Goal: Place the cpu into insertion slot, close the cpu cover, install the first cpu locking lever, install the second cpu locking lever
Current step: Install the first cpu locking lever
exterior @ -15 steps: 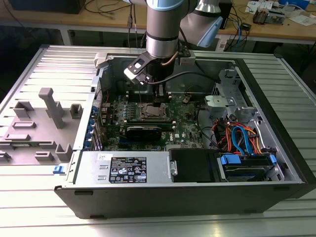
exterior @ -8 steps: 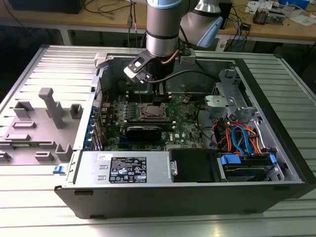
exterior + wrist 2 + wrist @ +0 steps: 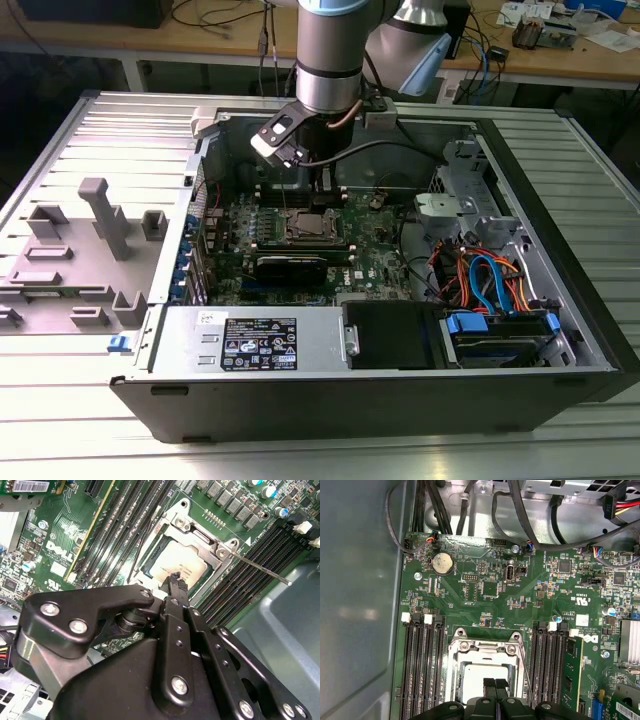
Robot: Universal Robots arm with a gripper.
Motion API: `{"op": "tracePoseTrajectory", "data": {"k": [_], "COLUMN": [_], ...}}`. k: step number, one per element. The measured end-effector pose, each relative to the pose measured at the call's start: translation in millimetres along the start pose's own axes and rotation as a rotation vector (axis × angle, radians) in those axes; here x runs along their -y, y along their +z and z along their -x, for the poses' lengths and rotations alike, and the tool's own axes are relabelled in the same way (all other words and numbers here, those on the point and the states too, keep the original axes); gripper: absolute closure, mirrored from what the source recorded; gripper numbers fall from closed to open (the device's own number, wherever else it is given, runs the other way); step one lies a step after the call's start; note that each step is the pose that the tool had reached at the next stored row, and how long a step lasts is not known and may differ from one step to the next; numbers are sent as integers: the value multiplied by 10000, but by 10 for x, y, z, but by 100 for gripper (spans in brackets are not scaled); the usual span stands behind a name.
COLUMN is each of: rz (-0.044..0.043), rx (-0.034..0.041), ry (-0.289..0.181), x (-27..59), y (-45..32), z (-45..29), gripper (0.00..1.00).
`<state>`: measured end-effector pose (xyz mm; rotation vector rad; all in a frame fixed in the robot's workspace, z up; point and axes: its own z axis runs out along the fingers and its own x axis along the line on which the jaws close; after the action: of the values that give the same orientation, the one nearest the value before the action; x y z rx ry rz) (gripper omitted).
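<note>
Gripper [image 3: 175, 578] shut on nothing over motherboard [image 3: 60, 545], just above cover [image 3: 192, 530] lying flat round seated cpu [image 3: 177, 562]. Second wrist view shows thin lever [image 3: 260, 569] jutting free over memory slots [image 3: 240, 582]; first wrist view shows coin cell [image 3: 442, 563]. Exterior view: ribbed metal table [image 3: 90, 130] carries open case [image 3: 350, 405], wooden benches [image 3: 560, 60] behind
</note>
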<state>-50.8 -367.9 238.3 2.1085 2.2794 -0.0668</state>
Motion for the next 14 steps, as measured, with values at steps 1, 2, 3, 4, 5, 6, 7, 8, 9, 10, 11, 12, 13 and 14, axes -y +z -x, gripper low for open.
{"op": "tracePoseTrajectory", "data": {"k": [1,2,3,4,5,6,7,8,9,10,11,12,13,14], "rz": [-2,-1,-2,-2,-1,-1,-1,-1,-1,-1,-1,-1,-1,-1], "rx": [3,1,2,3,2,2,2,2,2,2,1,1,1,2], "ry": [0,0,0,0,0,0,0,0,0,0,0,0,0,0], "x": [0,0,0,0,0,0,0,0,0,0,0,0,0,0], "y": [-4,-5,-10,-16,-19,-23,-31,-39,-44,-50,-65,-75,-82,-89], "z": [0,0,1,1,1,1,2,2,2,3,3,4,4,5], "gripper": [89,89,89,89,89,89,89,89,89,89,89,89,89,89]}}
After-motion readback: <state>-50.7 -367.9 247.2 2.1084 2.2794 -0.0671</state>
